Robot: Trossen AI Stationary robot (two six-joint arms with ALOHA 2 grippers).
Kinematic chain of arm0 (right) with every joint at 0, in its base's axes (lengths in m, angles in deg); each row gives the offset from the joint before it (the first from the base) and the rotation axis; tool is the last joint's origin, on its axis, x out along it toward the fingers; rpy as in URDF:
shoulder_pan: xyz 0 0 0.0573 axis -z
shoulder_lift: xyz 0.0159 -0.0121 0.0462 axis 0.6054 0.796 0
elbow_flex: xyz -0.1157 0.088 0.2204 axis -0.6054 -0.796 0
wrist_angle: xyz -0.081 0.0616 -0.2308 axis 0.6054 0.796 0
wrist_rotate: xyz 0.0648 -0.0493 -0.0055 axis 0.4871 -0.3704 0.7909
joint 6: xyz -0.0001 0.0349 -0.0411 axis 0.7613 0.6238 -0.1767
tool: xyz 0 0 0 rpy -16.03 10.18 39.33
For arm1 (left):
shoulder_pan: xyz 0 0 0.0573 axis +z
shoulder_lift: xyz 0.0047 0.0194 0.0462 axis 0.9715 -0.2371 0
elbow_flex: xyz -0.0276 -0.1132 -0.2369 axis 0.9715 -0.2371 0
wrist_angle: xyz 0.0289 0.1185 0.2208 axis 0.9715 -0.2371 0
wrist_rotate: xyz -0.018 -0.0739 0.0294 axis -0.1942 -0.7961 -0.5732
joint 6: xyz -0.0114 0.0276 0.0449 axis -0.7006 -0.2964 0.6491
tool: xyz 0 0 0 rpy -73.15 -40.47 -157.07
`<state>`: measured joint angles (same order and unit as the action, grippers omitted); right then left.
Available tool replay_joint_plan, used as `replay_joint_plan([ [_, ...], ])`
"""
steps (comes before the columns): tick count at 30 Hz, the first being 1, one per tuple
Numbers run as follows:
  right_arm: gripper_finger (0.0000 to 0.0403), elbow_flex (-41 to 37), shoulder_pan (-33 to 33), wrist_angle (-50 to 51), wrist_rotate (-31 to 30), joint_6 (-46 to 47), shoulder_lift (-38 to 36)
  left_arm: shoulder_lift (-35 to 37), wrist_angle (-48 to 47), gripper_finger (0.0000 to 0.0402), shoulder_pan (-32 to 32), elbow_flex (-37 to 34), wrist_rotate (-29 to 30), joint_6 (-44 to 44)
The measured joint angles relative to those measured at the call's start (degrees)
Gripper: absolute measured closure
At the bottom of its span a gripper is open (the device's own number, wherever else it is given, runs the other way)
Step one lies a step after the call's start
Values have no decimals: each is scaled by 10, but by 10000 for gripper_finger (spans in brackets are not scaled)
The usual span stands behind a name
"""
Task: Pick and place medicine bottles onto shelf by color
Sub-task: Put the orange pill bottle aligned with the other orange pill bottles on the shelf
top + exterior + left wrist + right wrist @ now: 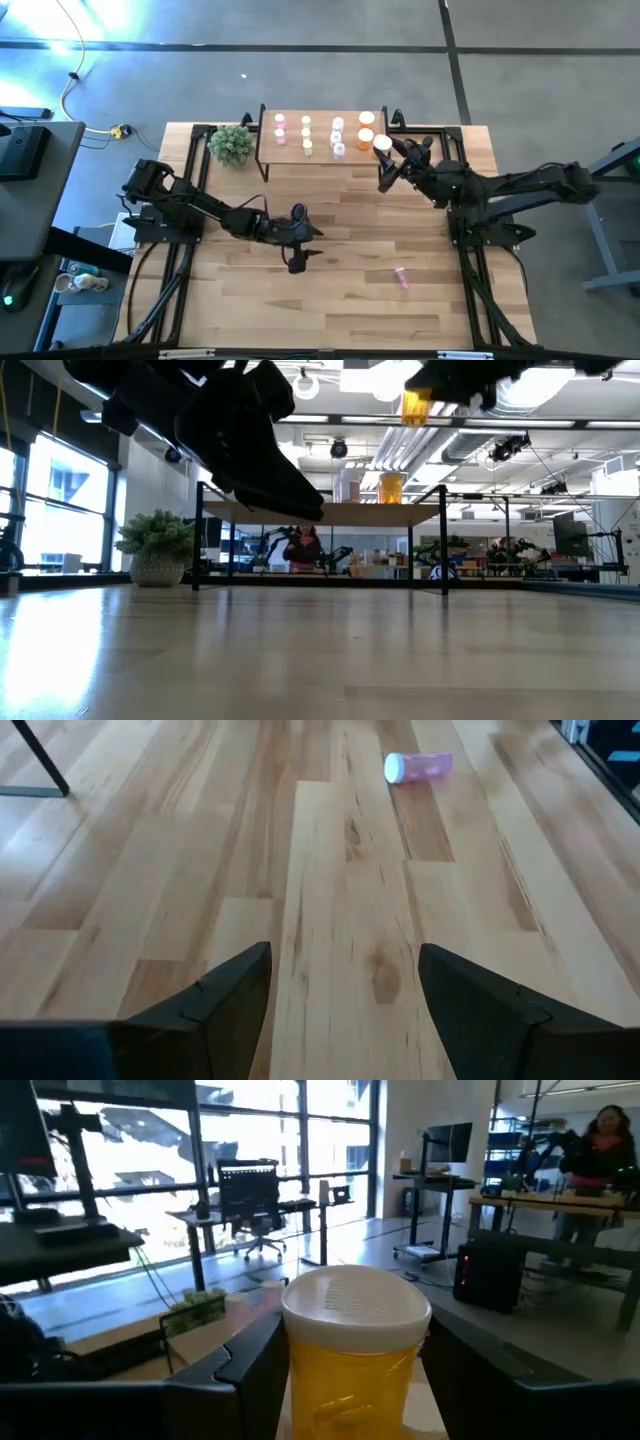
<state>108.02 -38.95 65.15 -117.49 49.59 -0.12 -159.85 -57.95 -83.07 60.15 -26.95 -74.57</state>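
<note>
My right gripper [389, 160] is shut on an orange bottle [352, 1365] with a white cap, over the right end of the shelf [312, 150] and above its top in the low view [415, 404]. The light-wood shelf holds pink [280, 128], yellow-green [306, 134], pale [338, 136] and orange [366, 128] bottles standing upright. A pink bottle [402, 278] lies on its side on the tabletop; it also shows in the left wrist view [420, 766]. My left gripper [345, 1010] is open and empty over the middle of the table [303, 248]. My right gripper pinches the orange bottle's body [300, 1380] just below the white cap [356, 1308] between its two fingers, one on each side. The fingers come about level from the table's right side. The bottle stands upright, cap up, lifted clear of shelf and table.
A small potted plant [232, 144] stands at the shelf's left end. The shelf's thin black legs [443, 540] stand on the far part of the table. Bare wooden tabletop [350, 310] lies toward the near edge. A person [600, 1140] is in the room beyond.
</note>
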Motion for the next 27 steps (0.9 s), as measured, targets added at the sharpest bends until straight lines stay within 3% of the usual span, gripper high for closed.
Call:
replay_joint_plan([
  [7,208,-115,71,-108,89,53,20,15,3,158,0,-1,-1,6],
  [14,208,-134,97,-135,131,65,88,31,30,158,0,2,-1,8],
  [21,208,-131,97,-227,101,37,160,39,14,158,-2,0,-1,10],
  [27,208,-130,114,-239,86,31,194,39,13,158,-4,0,-1,20],
])
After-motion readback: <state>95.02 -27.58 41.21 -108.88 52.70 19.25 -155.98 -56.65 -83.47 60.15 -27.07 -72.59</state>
